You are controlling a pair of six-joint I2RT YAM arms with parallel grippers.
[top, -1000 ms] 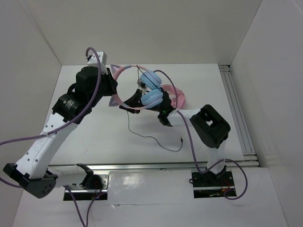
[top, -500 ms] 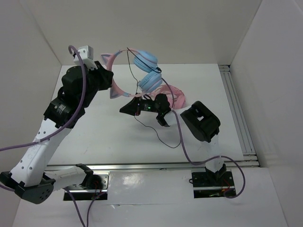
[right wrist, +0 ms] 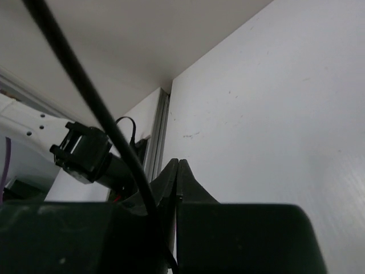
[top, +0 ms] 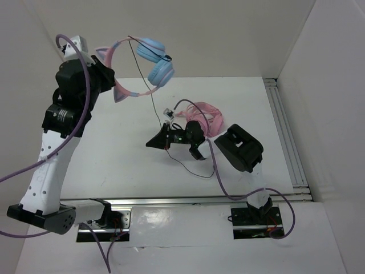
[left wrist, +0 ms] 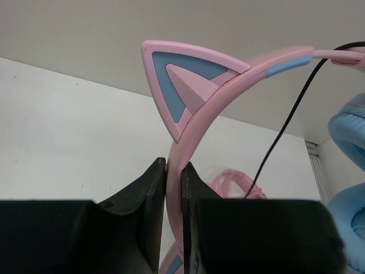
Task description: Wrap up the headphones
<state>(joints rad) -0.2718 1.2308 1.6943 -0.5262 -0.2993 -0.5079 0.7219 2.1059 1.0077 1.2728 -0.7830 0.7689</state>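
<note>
Since the cable [right wrist: 88, 91] runs in one long loose line, I judge the wrap has barely begun; the step in hand looks like paying out cord while the set is held aloft. Nearest, at about 5 o'clock on the table [top: 114, 165], the cable's free end lies slack; from there it climbs to the right claw [right wrist: 178, 168] near table centre, fingers pressed tip to tip. The wrist view shows the cord passing along the left side of those fingers; can't tell if it's pinched or just brushing past. Just beyond, at 2 o'clock of that claw, a bundle of pink cord [top: 208, 117] lies coiled; not part of the job. Farthest, at 11 o'clock and well above the table, the headphones [top: 153, 50] hang from the left claw [left wrist: 174, 174], clamped tight on the pink headband [left wrist: 194, 123] just below a cat ear [left wrist: 177, 74]; the blue ear cups [top: 161, 73] sit at 3 o'clock of it. Next move prob. needs the right claw to carry cord round the band or cups w/o yanking; plug end too small to make out; left wrist view cuts off most of the cups.
</note>
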